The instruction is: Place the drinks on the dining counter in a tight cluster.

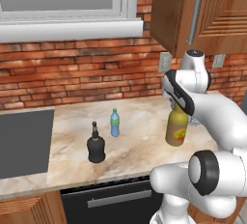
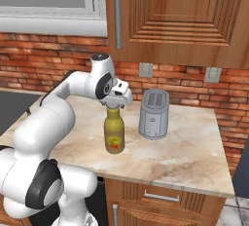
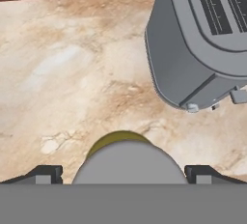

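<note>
Toaster [image 2: 154,114] crowds the olive-yellow bottle [image 2: 114,133]; black and blue bottles to the left.

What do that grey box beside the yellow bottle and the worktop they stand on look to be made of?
The toaster looks like brushed or painted metal: flat matte grey, smooth sides, two top slots; grey plastic is possible too. The counter looks like polished marble or an imitation: beige with brown veining and a soft sheen. The olive-yellow bottle looks like smooth glass or plastic; I cannot tell which.
</note>
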